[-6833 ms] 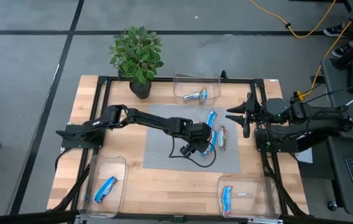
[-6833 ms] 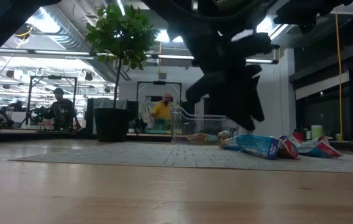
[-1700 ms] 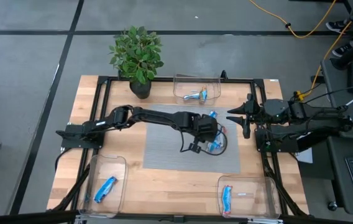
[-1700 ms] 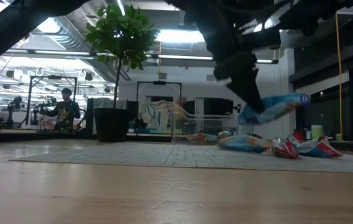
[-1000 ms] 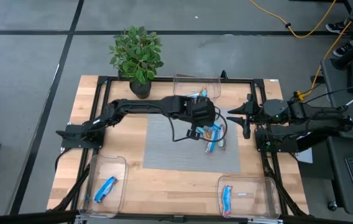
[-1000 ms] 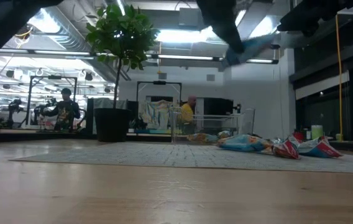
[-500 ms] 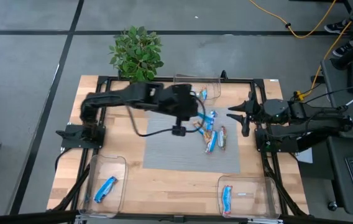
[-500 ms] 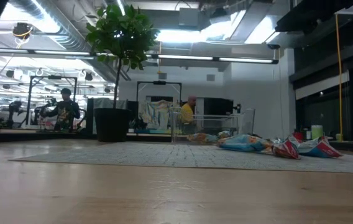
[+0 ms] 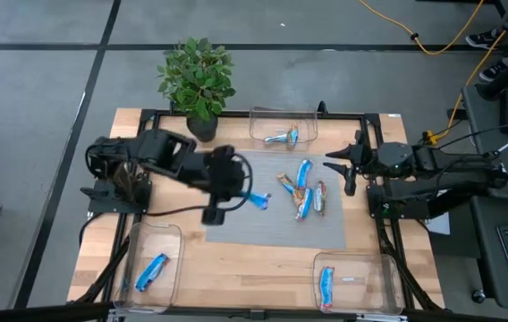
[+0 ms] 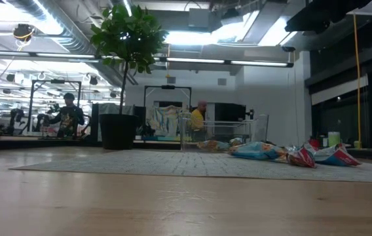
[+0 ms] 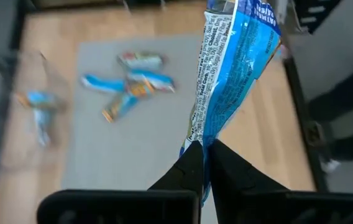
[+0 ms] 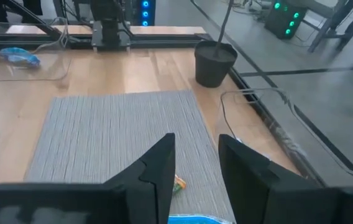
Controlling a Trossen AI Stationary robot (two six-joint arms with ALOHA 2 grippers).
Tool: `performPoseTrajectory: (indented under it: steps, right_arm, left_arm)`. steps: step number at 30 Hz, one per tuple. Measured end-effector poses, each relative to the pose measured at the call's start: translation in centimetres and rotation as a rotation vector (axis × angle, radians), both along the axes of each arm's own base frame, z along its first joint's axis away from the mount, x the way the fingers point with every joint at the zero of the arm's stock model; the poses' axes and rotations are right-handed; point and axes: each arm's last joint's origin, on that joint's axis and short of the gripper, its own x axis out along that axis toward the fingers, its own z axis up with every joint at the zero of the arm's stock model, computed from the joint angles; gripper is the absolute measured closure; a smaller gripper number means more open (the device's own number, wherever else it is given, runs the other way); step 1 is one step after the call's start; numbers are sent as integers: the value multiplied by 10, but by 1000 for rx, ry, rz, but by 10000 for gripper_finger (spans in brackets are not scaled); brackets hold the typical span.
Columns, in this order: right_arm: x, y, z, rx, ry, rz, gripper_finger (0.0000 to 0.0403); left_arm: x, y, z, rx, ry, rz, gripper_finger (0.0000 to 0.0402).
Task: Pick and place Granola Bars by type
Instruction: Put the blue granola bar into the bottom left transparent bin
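One blue granola bar [image 11: 235, 68] hangs pinched at its lower end between the closed fingers [image 11: 192, 165] of the left claw [image 9: 252, 199], which is held up above the left part of the grey mat [image 9: 245, 224]; in the high view the bar [image 9: 256, 199] shows as a small blue strip at the claw's tip. White print runs along the wrapper's back panel in the left wrist view, including a word that looks like "Quaker", but the rest is too small and tilted to read. Four more bars lie loose in a cluster [image 9: 303, 190] on the mat toward its right side: two blue, one orange-brown and one silver with red, close together and partly touching. The right claw [image 9: 336, 165] waits at the right edge of the surface [image 9: 120, 143], beside that cluster, its fingers [image 12: 158, 165] parted with nothing between them. Clear plastic bins stand at the borders of the surface: the far bin [image 9: 283, 125] holds a blue bar and a silver bar, the near-left bin [image 9: 151, 259] holds one blue bar [image 9: 150, 270], and the near-right bin [image 9: 354, 277] holds a blue and red one [image 9: 325, 286]. A potted plant [image 9: 197, 85] stands at the far left corner. In the low view the loose bars [image 10: 284, 153] lie at the mat's right, and two people [image 10: 67, 115] show far off in the room behind.
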Motion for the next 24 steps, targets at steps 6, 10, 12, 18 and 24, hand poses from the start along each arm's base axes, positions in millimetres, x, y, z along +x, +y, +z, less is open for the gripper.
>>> performPoseTrajectory:
  steps: [6, 10, 12, 18, 24]
  right_arm:
    - [7, 0, -3, -5, 22, 2, 276]
    - [12, 1, -6, -1, 46, 1, 276]
    - [15, 1, -8, -1, 58, 1, 276]
    - [24, 1, -13, -5, 89, 3, 276]
    - [35, 2, -16, -25, 106, 18, 276]
  left_arm:
    - [-20, -27, -8, -77, 134, 59, 393]
    - [-25, -45, -12, -140, 157, 111, 395]
    - [-30, -54, -11, -175, 155, 130, 397]
    - [-44, -81, -11, -230, 132, 223, 396]
    - [-62, -110, -17, -280, 117, 321, 398]
